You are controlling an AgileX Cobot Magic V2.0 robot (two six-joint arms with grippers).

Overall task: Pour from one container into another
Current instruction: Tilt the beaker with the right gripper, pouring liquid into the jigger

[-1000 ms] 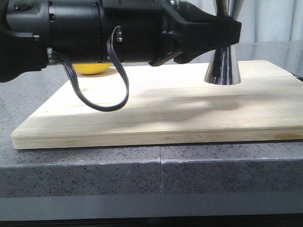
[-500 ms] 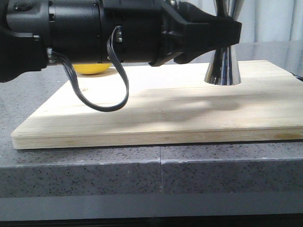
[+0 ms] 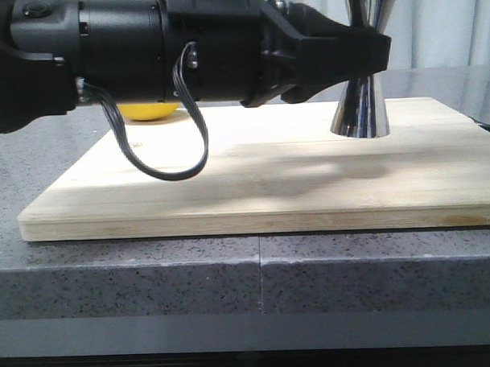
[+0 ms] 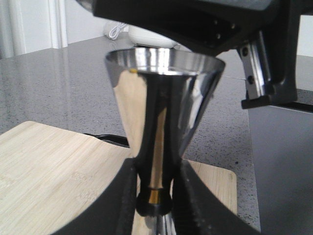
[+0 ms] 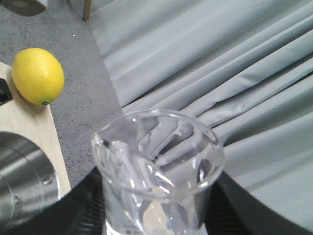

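only the right wrist view shows the right hand (image 5: 154, 215) gripping the glass beaker (image 5: 157, 171); the left hand (image 4: 154, 196) clamps the steel jigger (image 4: 161, 112) above the wooden board (image 3: 253, 187) atop the grey table (image 3: 232, 272).

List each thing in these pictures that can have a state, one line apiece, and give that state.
Steel jigger: upright above the wooden board, gripped at its waist.
Glass beaker: held off the board, near the jigger's rim; contents unclear.
Left claw: shut on the jigger.
Right claw: shut on the beaker.
Lemon: resting at the board's edge.
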